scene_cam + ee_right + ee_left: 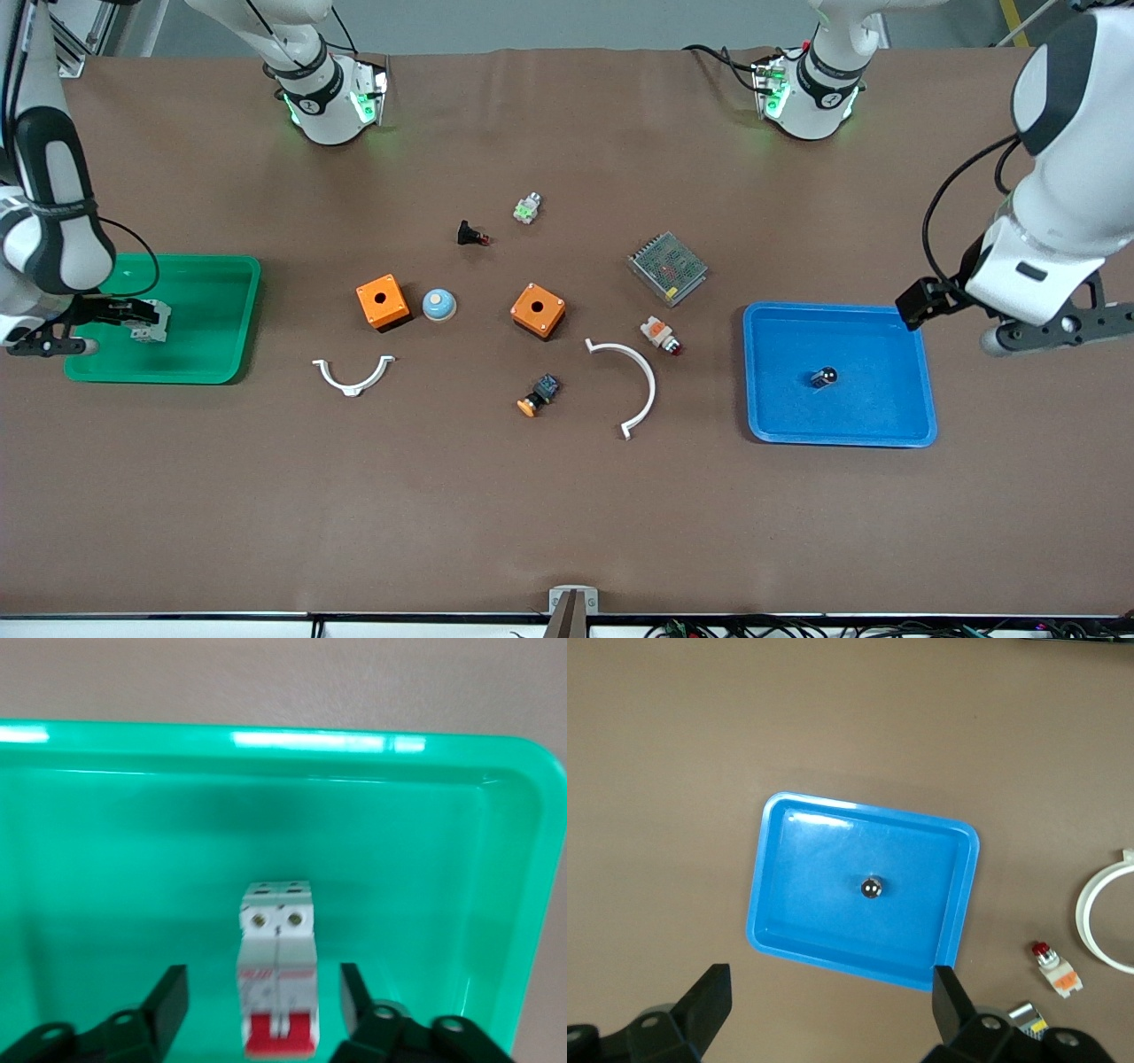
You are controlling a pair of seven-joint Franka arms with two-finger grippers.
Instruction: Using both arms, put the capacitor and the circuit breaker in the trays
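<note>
matte brown table [567, 514] | glossy blue tray [904, 425] | cylindrical capacitor [822, 378]

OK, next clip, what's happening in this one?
Two arms are sorting parts into trays. The capacitor already lies in the blue tray, and the left gripper hangs open above that tray. The right gripper is low in the green tray, fingers open on either side of the circuit breaker, which sits in the tray. Other parts remain in the middle of the table.
</note>
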